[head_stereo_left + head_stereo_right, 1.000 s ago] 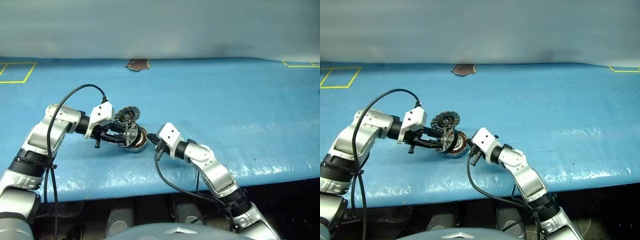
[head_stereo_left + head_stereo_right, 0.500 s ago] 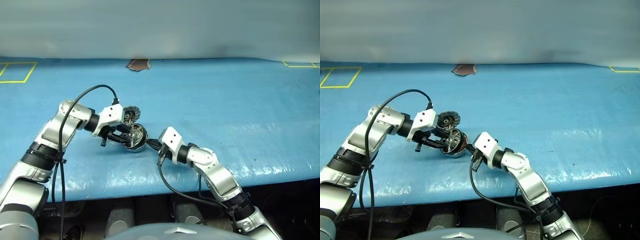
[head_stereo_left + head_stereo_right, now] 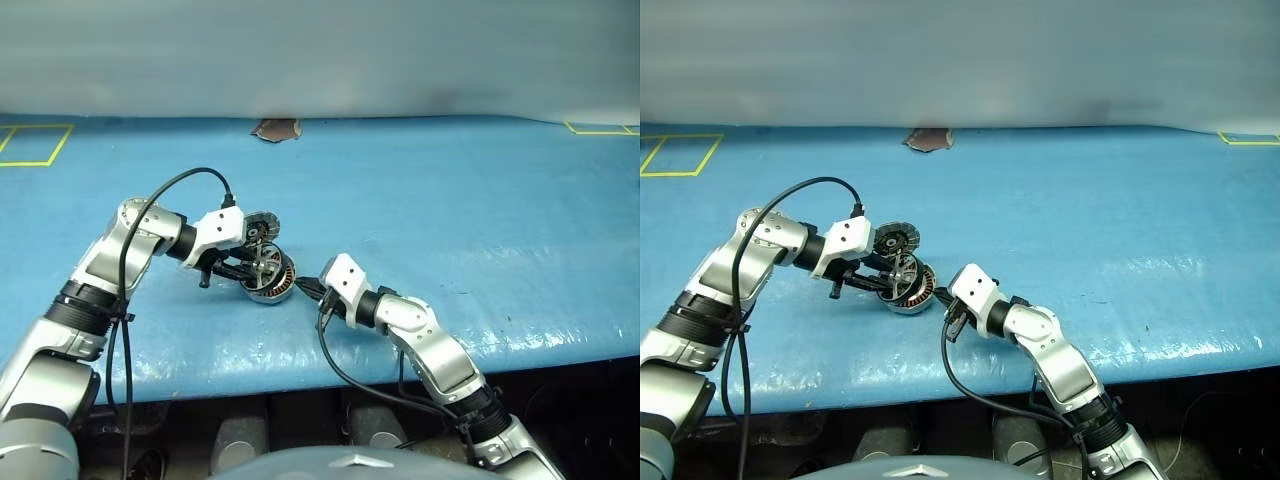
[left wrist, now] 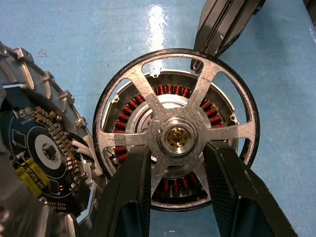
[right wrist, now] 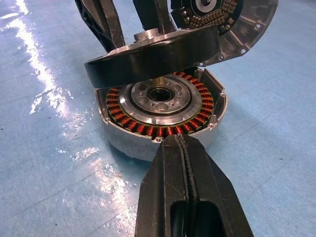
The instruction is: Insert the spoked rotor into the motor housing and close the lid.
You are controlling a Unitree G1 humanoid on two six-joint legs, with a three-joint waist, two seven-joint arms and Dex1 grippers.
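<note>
The spoked rotor (image 4: 175,136), gripped by the left gripper's (image 4: 174,163) fingers, hovers tilted over the motor housing (image 5: 163,111) on the blue counter (image 3: 450,200), partly hiding its windings, lid (image 4: 37,143) open alongside, right gripper's (image 5: 185,148) closed fingers at the housing rim.

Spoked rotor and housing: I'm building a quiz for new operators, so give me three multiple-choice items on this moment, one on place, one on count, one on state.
1. Where is the spoked rotor?
A. lying on the blue table away from the housing
B. held tilted just above the motor housing
C. fully seated in the housing

2. How many spokes does the rotor have?
A. three
B. six
C. eight

3. The lid is:
A. open
B. closed
C. detached, far away

Answers:
1 B: the right wrist view shows a gap under the tilted rotor in the left gripper.
2 B: six spokes meet at the hub.
3 A: it stands open behind the housing.
</note>
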